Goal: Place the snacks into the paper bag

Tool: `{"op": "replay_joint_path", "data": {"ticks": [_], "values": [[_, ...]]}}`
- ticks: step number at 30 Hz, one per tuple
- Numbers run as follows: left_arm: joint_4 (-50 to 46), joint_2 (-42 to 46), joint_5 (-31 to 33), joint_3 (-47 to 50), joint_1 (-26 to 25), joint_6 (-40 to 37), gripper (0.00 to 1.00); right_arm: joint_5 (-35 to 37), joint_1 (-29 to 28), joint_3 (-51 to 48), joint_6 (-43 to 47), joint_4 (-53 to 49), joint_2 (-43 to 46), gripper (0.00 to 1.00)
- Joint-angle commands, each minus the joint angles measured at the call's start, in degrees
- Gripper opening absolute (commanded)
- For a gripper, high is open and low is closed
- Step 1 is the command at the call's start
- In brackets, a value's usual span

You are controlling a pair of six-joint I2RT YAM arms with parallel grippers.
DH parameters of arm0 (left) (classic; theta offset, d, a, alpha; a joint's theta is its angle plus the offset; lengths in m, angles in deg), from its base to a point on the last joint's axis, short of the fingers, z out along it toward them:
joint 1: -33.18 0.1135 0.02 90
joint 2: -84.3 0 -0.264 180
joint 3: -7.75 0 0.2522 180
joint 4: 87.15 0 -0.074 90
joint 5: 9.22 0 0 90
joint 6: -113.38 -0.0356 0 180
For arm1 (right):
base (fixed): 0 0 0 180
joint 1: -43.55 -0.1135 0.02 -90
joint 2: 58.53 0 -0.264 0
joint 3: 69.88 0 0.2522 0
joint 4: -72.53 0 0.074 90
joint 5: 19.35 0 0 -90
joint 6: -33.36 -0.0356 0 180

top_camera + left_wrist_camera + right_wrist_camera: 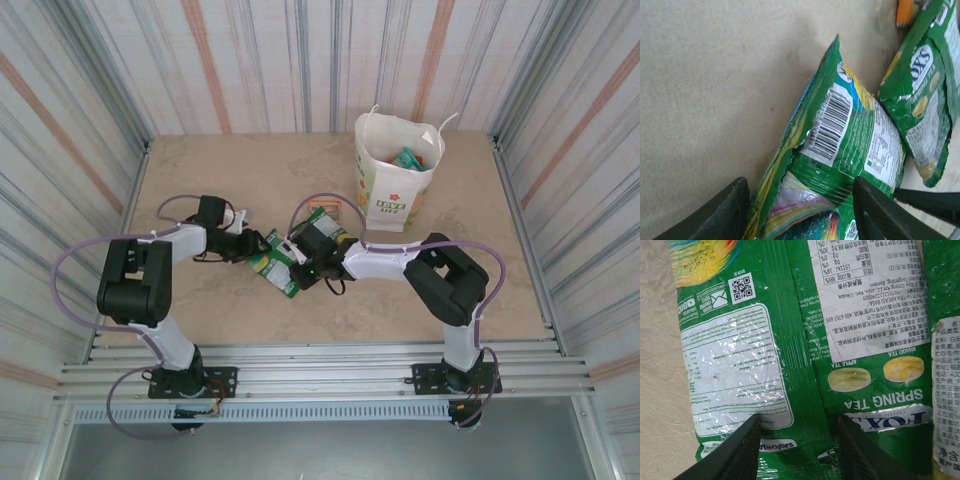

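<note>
Beige stone-look table (200, 180), striped corrugated walls (250, 60) on three sides. Paper bag (395, 185) stands upright at far right, mouth open, teal packet (408, 158) inside. Two green packets lie side by side mid-table, near-left of the bag: barcode packet (830, 145) and Fox's Spring Tea packet (925, 110). Orange packet (905, 10) just past them, cropped. Left gripper (800, 200) jaws apart, straddling the barcode packet's end. Right gripper (800, 440) jaws apart, low over the barcode packet; can't tell if touching.
</note>
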Motion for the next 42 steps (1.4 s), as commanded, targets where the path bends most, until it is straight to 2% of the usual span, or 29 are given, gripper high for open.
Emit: {"op": "replay_joint_path", "data": {"ticks": [1,9,14,20,26,32,42], "values": [[-5.48,-1.63,-3.81,-1.67,-1.79,-5.18,0.55,0.66,-0.43,0.78,1.08,-1.73,-2.00,0.43],[-7.21,-1.34,-2.42,-2.82,-3.85,-6.90,0.39,1.61,-0.43,0.28,0.98,-0.91,-0.79,0.43],[-6.83,2.75,-0.88,-2.19,-4.31,-7.26,0.16,2.81,-0.43,-0.80,1.47,0.72,2.67,0.45],[-8.95,9.58,1.26,-1.69,-4.93,-8.54,0.03,4.76,-0.38,-3.99,1.86,3.80,8.64,0.51],[-11.81,19.27,2.08,-1.12,-5.14,-11.36,0.00,4.05,0.34,-8.28,2.19,7.99,16.09,0.57],[-14.75,28.79,1.20,-2.13,-5.80,-18.30,0.00,1.96,1.80,-11.89,4.51,10.82,23.79,0.61],[-16.31,36.83,-6.15,-3.33,-10.33,-31.49,0.00,-6.69,7.51,-16.39,11.16,10.19,37.49,0.65]]}}
